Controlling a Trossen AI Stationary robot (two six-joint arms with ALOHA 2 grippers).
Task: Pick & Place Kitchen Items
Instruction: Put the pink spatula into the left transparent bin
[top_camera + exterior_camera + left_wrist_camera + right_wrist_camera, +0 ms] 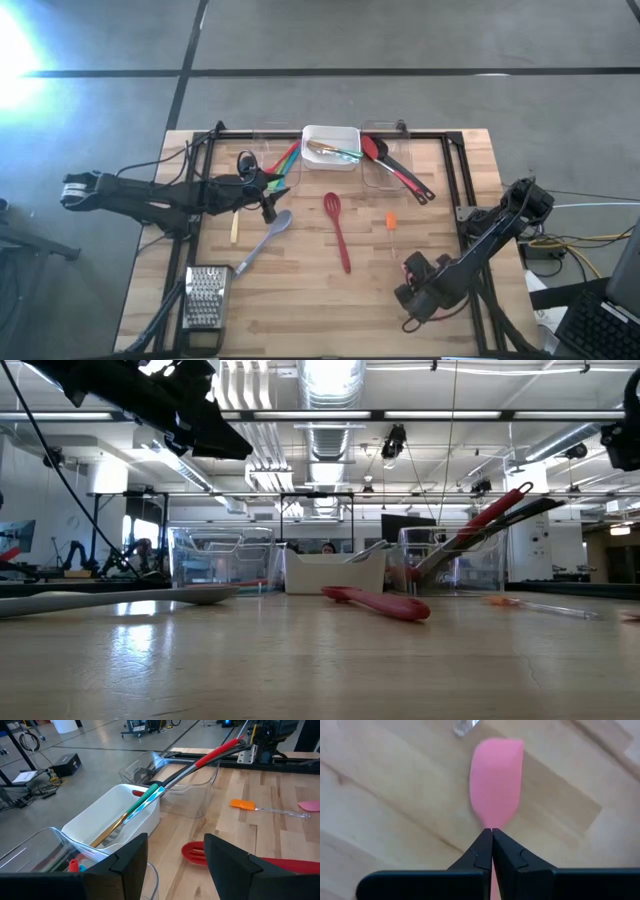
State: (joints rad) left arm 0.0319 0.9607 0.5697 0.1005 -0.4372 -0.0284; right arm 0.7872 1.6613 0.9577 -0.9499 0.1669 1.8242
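On a pale wooden plank desk [300,300] in a bright workshop, the right gripper [492,840] sits low at its near-right side, fingers pinched together just above a pink silicone spatula [496,780] whose blade runs straight ahead (left gripper [175,857] part-open, empty, by the bins).

Back edge, centre: tub [331,147] with utensils [333,152] in it — bins either side.
Table middle: slotted spoon [337,230], small spatula [390,222] just right.
Lower left: grater [204,297] — long spoon [264,241] upper right of it.
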